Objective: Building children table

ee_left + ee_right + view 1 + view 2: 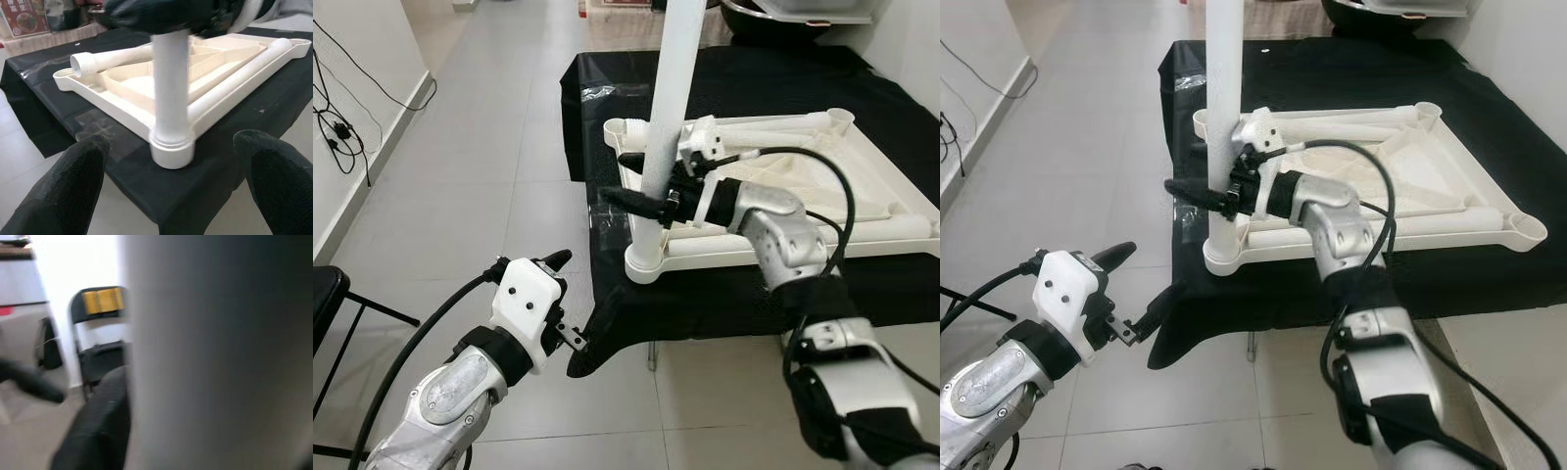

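A black-draped table (734,88) takes up the upper right of the head views, its cloth hanging down at the near corner in the frame's centre. On it lies an upturned white children's tabletop (862,211), spread across the right-centre, underside up with ribs showing. A loose white leg (773,125) lies along its far edge. At the tabletop's near left corner a second white leg, the upright leg (668,98), stands in its corner socket (644,262) and rises out of the top of the frame, leaning slightly right. The right gripper (641,196), reaching in from the lower right on its silver arm, is clamped around this upright leg a little above the socket, black fingers on either side of the tube. The left gripper (566,311) sits in the lower left, off the table, just beside the hanging cloth, its two fingers (80,181) spread wide and holding nothing
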Tool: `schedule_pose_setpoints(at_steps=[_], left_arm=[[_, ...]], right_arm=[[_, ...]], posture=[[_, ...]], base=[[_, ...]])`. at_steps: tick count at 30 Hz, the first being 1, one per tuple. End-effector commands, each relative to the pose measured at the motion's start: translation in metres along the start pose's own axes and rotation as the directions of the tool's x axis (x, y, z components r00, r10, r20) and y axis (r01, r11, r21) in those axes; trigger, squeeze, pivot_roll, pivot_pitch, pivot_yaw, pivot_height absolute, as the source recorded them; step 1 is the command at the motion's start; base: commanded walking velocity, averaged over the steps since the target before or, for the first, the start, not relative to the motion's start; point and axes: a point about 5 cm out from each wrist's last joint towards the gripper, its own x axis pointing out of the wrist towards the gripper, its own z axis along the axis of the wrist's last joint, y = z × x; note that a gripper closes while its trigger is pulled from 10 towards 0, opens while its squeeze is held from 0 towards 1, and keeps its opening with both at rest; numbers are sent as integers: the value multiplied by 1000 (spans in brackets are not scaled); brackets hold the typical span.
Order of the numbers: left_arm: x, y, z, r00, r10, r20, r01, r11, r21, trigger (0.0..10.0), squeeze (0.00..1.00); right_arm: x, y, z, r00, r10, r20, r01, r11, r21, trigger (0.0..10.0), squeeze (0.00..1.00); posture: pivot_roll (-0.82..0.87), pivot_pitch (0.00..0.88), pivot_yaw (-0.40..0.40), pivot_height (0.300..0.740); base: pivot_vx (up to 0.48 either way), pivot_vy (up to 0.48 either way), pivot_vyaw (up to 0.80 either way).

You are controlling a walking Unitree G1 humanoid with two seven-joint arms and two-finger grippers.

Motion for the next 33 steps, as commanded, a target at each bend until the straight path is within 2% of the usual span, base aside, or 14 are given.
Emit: schedule_pose_setpoints(at_steps=[1, 7, 9, 10, 12, 13, 14, 15, 17, 19, 28, 29, 32, 33], left_arm=[[-3, 0, 0, 1000, 7, -9, -7, 1000, 4, 10000, 0], [-3, 0, 0, 1000, 2, -11, -2, 1000, 7, 10000, 0], [-2, 0, 0, 1000, -2, -10, 2, 1000, 7, 10000, 0], [-2, 0, 0, 1000, -2, -10, 2, 1000, 7, 10000, 0], [-3, 1, 0, 1000, -3, -13, 3, 1000, 9, 10000, 0], [-3, 1, 0, 1000, -3, -13, 3, 1000, 9, 10000, 0], [-3, 1, -1, 1000, -3, -16, 4, 1000, 10, 10000, 0], [-3, 2, -2, 1000, -6, -19, 6, 1000, 13, 10000, 0], [-2, 3, -2, 1000, -8, -18, 8, 1000, 14, 10000, 0], [0, 3, -1, 1000, -9, -13, 9, 1000, 13, 10000, 0], [1, 4, -1, 1000, -5, -7, 5, 1000, 11, 10000, 0], [1, 4, -1, 1000, -2, -7, 2, 1000, 11, 10000, 0], [1, 5, 0, 1000, 5, -4, -5, 1000, 11, 10000, 0], [1, 5, 0, 1000, 6, -3, -6, 1000, 11, 10000, 0]], right_arm=[[2, 5, -1, 994, 111, 9, -111, 994, 23, 0, 0], [-4, 2, -9, 998, 64, -13, -64, 998, 14, 0, 0], [3, 5, -34, 982, -169, -86, 170, 985, -2, 0, 0], [3, 5, -34, 982, -169, -86, 170, 985, -2, 0, 0], [12, 13, -60, 878, -444, -177, 454, 891, 19, 0, 0], [12, 13, -60, 878, -444, -177, 454, 891, 19, 0, 0], [11, 28, -82, 730, -628, -271, 652, 758, -2, 0, 0], [15, 54, -100, 678, -656, -332, 703, 710, 34, 0, 0], [21, 74, -109, 636, -682, -362, 738, 674, 26, 0, 0], [30, 88, -112, 638, -677, -366, 736, 676, 32, 0, 0], [61, 60, -77, 641, -721, -263, 747, 665, -3, 0, 0], [63, 59, -71, 644, -729, -233, 749, 662, -2, 10000, 0], [69, 56, -59, 688, -710, -151, 720, 693, 26, 10000, 0], [74, 57, -52, 746, -659, -99, 666, 740, 94, 10000, 1000]], posture=[[207, 190, -60, 740], [201, 177, -51, 740], [202, 174, -53, 740], [202, 174, -53, 740], [192, 175, -58, 740], [192, 175, -58, 740], [178, 178, -56, 740], [187, 181, -51, 740], [189, 184, -40, 740], [182, 166, -29, 740], [180, 175, -48, 740], [181, 178, -48, 740], [180, 181, -48, 740], [180, 184, -51, 740]], base=[[0, 0, 0], [0, 0, 0], [0, 0, 0], [0, 0, 0], [0, 0, 0], [0, 0, 0], [0, 0, 0], [0, 0, 0], [0, 0, 0], [0, 0, 0], [0, 0, 0], [0, 0, 0], [0, 0, 0], [0, 0, 0]])
